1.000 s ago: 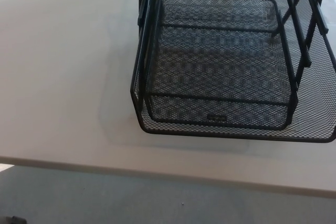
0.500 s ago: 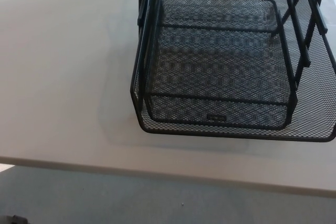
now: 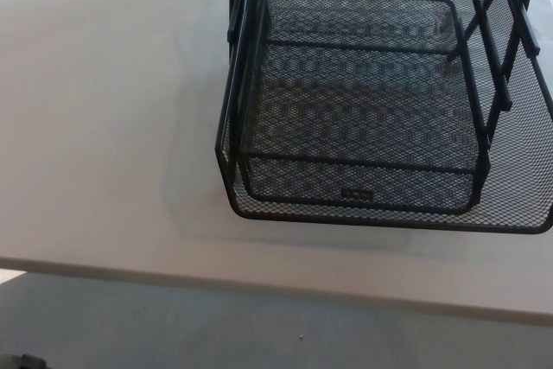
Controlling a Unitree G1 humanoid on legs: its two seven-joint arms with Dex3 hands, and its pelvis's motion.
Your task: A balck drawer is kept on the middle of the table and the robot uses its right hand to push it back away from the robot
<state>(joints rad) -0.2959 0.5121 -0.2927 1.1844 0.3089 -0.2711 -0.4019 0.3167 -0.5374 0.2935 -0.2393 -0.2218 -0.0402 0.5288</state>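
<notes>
Item inspected: one black wire-mesh drawer [image 3: 363, 110] standing on a pale grey table [image 3: 104, 127]. The drawer occupies the right half of the table surface as seen from the head view, with its near front rim close to the table's near edge but set back from it, leaving a strip of bare tabletop in between. Its far part runs out of the top of the frame, and its right side runs to the right edge of the frame, so its full extent cannot be confirmed.

Construction: an outer mesh tray with a rounded front rim, and a second, smaller mesh tray sitting inside or above it, framed in black rod. A small dark label plate [image 3: 356, 195] sits at the middle of the inner tray's front wall. Upright black bars [image 3: 490, 49] rise along the right side, and matching bars [image 3: 238, 6] stand along the left side near the far end. The drawer sits flat and square, its front rim roughly parallel to the table's near edge.

The table's left half is bare. Below the near edge, a grey floor [image 3: 259, 326] is visible.

Robot: only a dark bit of the left hand shows at the bottom left corner and the right hand is out of the frame, so the position of their fingers cannot be told. Nothing touches the drawer.
</notes>
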